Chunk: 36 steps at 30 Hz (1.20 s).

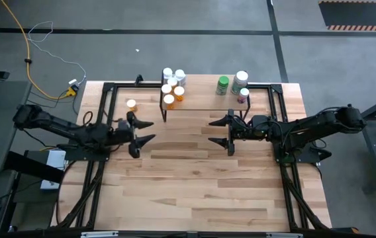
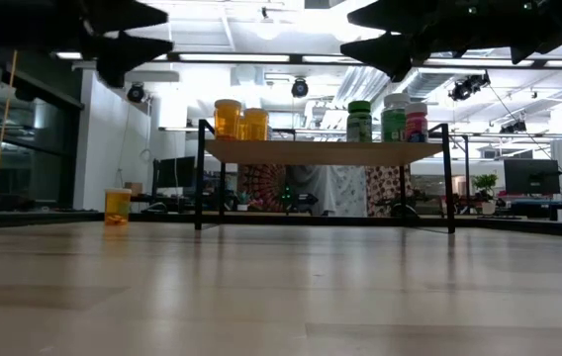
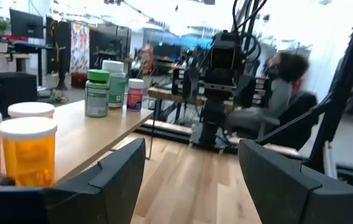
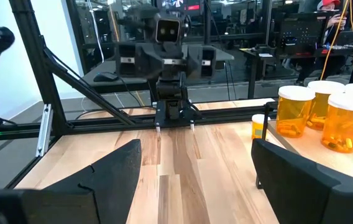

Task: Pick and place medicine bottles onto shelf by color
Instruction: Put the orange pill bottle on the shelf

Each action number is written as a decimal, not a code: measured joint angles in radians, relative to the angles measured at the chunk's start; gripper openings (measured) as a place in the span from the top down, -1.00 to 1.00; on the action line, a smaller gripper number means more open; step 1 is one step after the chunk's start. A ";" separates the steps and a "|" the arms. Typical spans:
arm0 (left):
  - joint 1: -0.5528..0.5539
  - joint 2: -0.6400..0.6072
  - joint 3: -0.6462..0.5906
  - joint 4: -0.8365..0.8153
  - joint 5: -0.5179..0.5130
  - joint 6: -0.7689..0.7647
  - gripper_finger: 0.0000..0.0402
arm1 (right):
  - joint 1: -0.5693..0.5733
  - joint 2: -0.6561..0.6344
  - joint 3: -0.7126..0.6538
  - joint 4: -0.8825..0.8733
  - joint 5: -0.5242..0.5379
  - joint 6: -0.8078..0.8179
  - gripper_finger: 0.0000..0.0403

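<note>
In the high view, the left gripper [image 1: 143, 131] sits in the left-centre of the frame, above bare tabletop, its two fingers spread wide apart with nothing between them. Its wrist view agrees: the dark fingers [image 3: 115, 176] stand far apart over empty wood.

Just up and left of that gripper, one orange bottle [image 1: 131, 104] with a white cap stands alone on the table [image 1: 194, 192], off the shelf. In the low view it shows at the left, down on the tabletop [image 2: 117, 206].

In the upper middle of the high view stands the shelf [image 1: 201, 99], a small light-wood board on thin black legs. On its left end is a tight cluster of orange bottles [image 1: 173, 87] with white caps; I cannot count them exactly from above. The low view shows two of them [image 2: 240, 121] on the left end of the board [image 2: 321, 151].

On the right end of the shelf stand a green bottle [image 1: 223, 84] with a green cap, a green bottle with a white cap [image 1: 241, 80] and a small pink bottle [image 1: 243, 95], close together.

Right of centre, just below the shelf's right half, the right gripper [image 1: 219, 131] faces the left one, its fingers also wide apart and holding nothing. Its wrist view shows the spread fingers [image 4: 111, 171] over bare wood, with orange bottles [image 4: 325, 115] at that picture's right edge.
</note>
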 joint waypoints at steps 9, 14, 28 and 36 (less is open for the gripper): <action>-0.003 -0.069 -0.038 0.021 -0.008 0.011 -0.24 | 0.000 0.000 0.000 0.000 0.000 0.000 -0.47; -0.003 -0.064 -0.038 0.015 -0.026 0.013 -0.24 | 0.000 0.000 0.000 0.001 0.000 0.000 -0.47; -0.003 -0.064 -0.038 0.016 -0.026 0.013 -0.24 | 0.000 0.000 0.000 0.001 0.000 0.000 -0.47; -0.003 -0.063 -0.038 0.016 -0.026 0.012 -0.24 | 0.000 0.000 0.000 0.000 0.000 0.000 -0.47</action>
